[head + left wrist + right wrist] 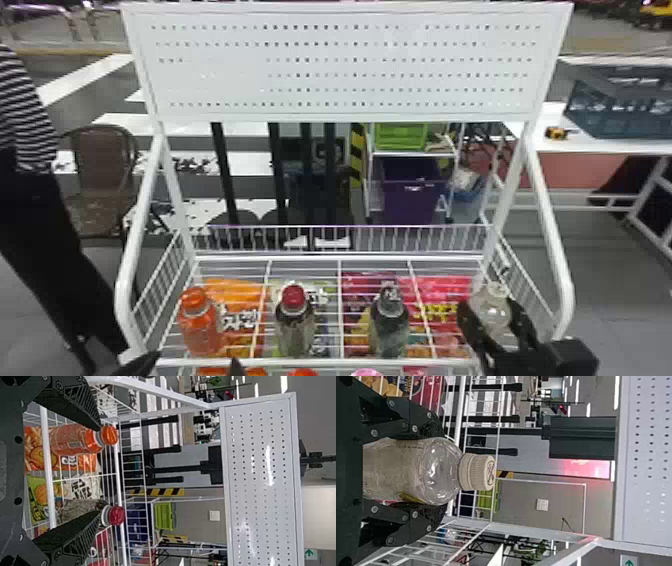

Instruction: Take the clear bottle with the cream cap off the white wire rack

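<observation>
Right gripper (492,325), black and two-fingered, closed around clear plastic bottle with cream ribbed cap (499,307). Bottle sits between fingers, one flat black finger against each side of body, below shoulder; cap stands free beyond fingertips. Both at right end of white wire rack (310,361); whether bottle base touches wires, cannot tell. Dark bottle with dark cap (390,325) stands to left, apart from gripper. Left gripper (196,357) near rack's front left, fingers wide apart.
</observation>
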